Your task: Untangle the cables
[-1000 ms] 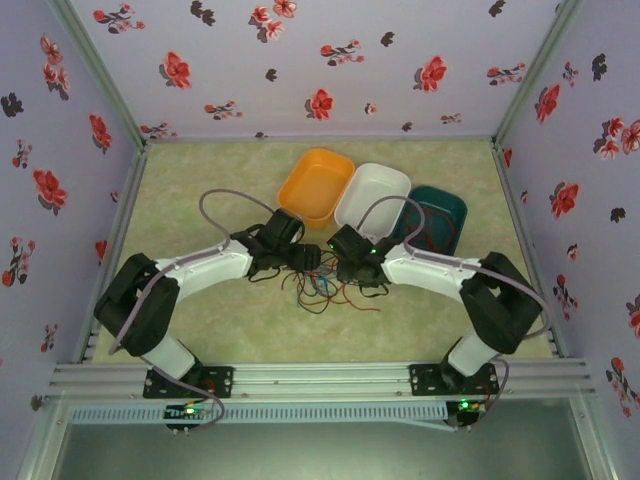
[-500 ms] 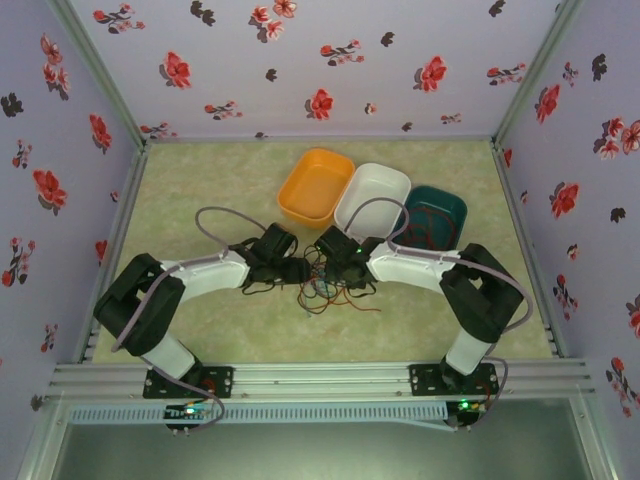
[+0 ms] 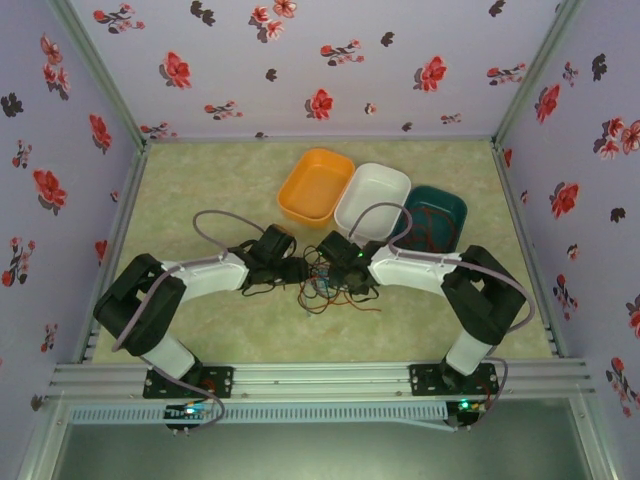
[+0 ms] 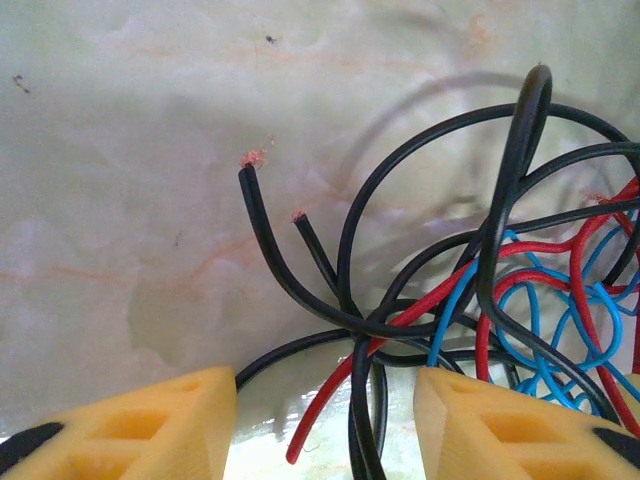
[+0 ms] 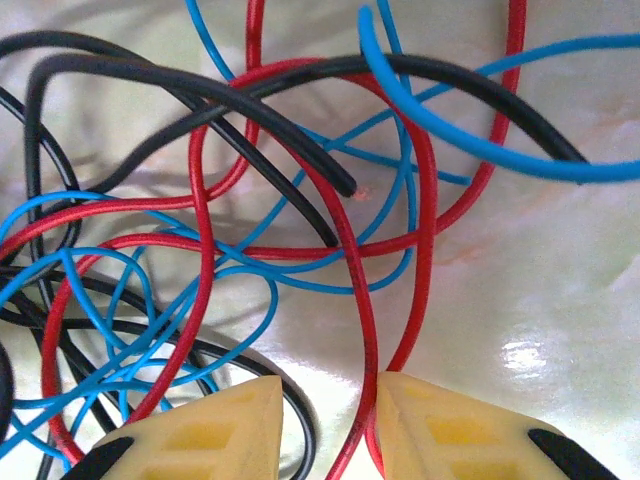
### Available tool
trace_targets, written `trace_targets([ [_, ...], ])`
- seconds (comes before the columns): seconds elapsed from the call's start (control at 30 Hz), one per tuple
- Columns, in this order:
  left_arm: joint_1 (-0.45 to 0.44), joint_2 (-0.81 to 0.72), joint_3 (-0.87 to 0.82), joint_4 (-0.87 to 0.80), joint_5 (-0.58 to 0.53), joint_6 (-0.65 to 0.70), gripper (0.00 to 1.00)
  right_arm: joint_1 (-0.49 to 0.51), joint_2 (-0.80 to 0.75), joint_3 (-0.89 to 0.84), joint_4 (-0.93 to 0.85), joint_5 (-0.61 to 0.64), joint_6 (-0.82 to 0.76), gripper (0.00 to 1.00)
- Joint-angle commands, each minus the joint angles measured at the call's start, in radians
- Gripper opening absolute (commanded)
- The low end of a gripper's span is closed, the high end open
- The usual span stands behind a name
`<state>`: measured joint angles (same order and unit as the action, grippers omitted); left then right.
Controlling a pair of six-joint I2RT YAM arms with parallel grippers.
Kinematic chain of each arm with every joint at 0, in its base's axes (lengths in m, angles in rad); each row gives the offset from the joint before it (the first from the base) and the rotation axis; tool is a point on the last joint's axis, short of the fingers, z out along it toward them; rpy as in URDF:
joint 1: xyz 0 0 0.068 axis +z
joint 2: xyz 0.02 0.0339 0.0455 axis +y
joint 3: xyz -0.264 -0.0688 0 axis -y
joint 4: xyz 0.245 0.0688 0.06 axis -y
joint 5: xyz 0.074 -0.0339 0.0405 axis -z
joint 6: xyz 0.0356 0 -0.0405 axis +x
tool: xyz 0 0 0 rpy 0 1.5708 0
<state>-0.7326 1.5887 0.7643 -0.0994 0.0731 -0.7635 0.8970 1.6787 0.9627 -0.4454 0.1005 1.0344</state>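
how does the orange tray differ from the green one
The orange tray is orange; the green tray is dark teal. The orange tray looks empty; the green tray seems to hold red wire. The orange tray ends the row on the left, the green tray on the right, a white tray between. Both are rounded tubs.

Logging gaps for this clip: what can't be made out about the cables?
- Top external: the cables are too small to trace which strand crosses which.
- Left wrist: the black cable passes between the left gripper fingers and is cut off by the bottom edge.
- Right wrist: the red cable runs through the right gripper and off the bottom edge, so its end is unseen.
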Motion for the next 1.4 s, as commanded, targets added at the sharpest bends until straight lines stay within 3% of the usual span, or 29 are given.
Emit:
trace_targets([
  [0.0,0.007,-0.006,-0.019,0.007,0.017,-0.023,0.49,0.008,0.003,-0.015,0.005,-0.01,0.032,0.32],
  [0.23,0.009,-0.008,-0.035,0.038,0.017,-0.035,0.43,0.008,0.008,-0.017,0.014,-0.009,0.026,0.22],
  [0.57,0.015,-0.013,-0.048,0.067,0.016,-0.05,0.39,0.009,0.015,-0.029,0.022,-0.007,0.026,0.27],
  [0.97,0.024,-0.037,-0.063,0.054,-0.011,-0.054,0.27,0.009,-0.058,-0.024,-0.001,0.027,-0.016,0.01],
  [1.37,0.029,-0.093,-0.075,-0.021,-0.103,-0.014,0.14,0.048,-0.219,0.012,-0.033,0.109,-0.149,0.0],
])
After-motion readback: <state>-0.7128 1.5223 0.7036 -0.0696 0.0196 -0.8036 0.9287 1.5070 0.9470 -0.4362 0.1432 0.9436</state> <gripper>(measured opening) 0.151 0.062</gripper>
